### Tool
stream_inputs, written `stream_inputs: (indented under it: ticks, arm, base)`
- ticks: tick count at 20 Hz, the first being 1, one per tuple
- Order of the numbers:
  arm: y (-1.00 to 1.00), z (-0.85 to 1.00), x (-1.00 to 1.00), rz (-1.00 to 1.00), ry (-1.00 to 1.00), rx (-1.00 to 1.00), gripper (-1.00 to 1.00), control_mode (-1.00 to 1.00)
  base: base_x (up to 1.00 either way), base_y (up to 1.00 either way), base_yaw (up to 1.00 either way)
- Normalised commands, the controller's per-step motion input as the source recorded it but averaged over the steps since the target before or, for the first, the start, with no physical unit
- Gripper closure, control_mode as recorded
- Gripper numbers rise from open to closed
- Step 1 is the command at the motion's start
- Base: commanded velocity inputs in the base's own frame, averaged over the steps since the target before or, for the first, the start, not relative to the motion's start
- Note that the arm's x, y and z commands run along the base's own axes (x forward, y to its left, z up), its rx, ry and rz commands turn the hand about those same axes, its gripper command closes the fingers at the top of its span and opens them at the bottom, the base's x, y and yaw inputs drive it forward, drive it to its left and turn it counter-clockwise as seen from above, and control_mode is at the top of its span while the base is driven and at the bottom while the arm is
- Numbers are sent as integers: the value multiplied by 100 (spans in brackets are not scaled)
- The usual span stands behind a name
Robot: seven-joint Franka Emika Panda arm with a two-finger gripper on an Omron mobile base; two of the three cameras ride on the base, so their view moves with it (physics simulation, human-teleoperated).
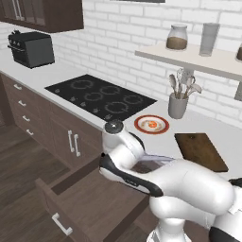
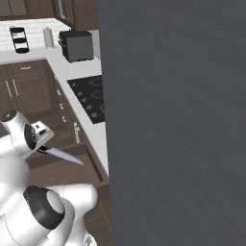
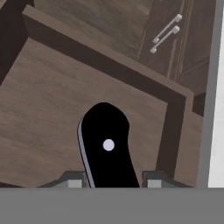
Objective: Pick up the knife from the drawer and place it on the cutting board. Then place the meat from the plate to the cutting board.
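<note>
My gripper (image 3: 111, 181) is shut on the knife by its dark handle (image 3: 107, 144), high above the open drawer's wooden floor (image 3: 43, 109). From the right base, the thin silver blade (image 2: 63, 155) juts out of the gripper (image 2: 42, 148) over the drawer (image 2: 53, 173). The drawer (image 1: 90, 198) stands pulled out below the counter, with its silver bar handle (image 1: 61, 224) at the front. On the counter the white, red-rimmed plate (image 1: 151, 125) carries the small orange-pink meat (image 1: 152, 124). The dark cutting board (image 1: 201, 151) lies to its right, bare.
A black cooktop (image 1: 101, 97) sits left of the plate, with a dark appliance (image 1: 32, 48) farther left. A grey utensil holder (image 1: 178, 105) stands behind the plate under a shelf (image 1: 189, 57) with jars. A flat grey surface (image 2: 173, 120) blocks the right half of the right base view.
</note>
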Motion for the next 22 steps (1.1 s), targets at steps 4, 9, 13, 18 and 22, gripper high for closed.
stream_inputs:
  ticks: [4, 9, 13, 18, 22]
  arm:
    - [-96, 4, 21, 0, 1, 0, 100, -100]
    - [-99, 1, 27, 0, 5, 0, 100, -100]
    - [-92, 8, 24, 0, 11, 0, 100, -100]
    - [-74, 13, 38, 0, 17, 0, 100, -100]
    - [-74, 0, 55, 0, 16, 0, 100, -100]
  base:
    - [0, 0, 0]
    - [0, 0, 0]
    - [0, 0, 0]
    - [0, 0, 0]
    - [0, 0, 0]
